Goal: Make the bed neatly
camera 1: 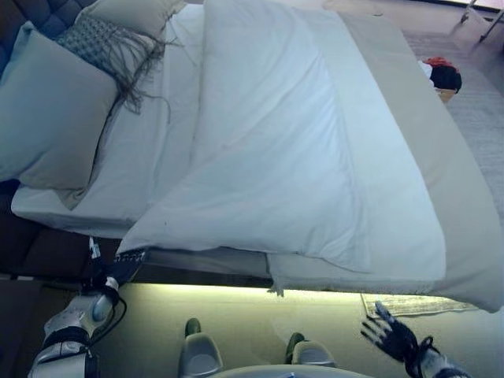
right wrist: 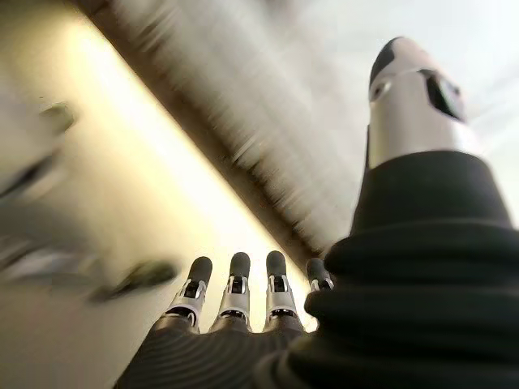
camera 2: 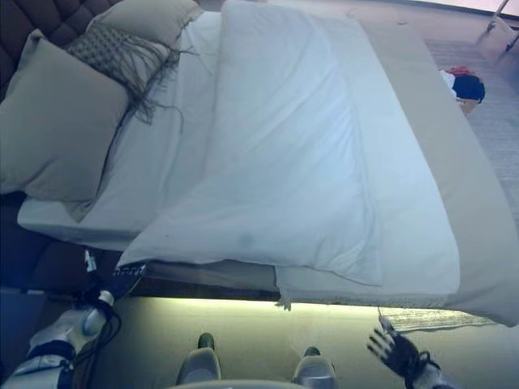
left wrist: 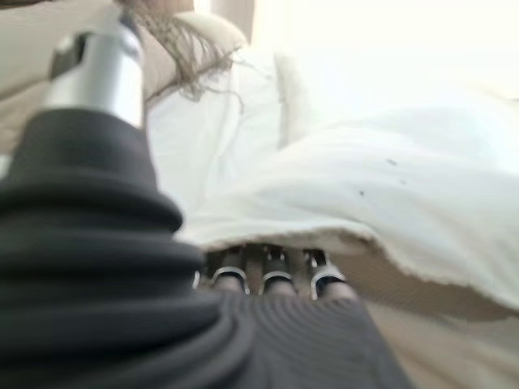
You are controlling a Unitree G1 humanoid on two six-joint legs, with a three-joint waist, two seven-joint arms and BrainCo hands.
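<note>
Reached with left hand (camera 1: pixel 126 260), fingers hidden under near corner of white folded-back duvet (camera 1: pixel 268 150) lying diagonally toward one o'clock, not gripping it; right hand (camera 1: pixel 391 334) spread, empty, farther off.

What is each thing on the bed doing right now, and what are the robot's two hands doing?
White duvet: folded back diagonally, corner hanging over the bed's edge.
Big beige pillow: propped at the headboard.
Grey fringed cushion: lying behind it.
Left hand: at the duvet corner, fingers hidden.
Right hand: open, holding nothing.
</note>
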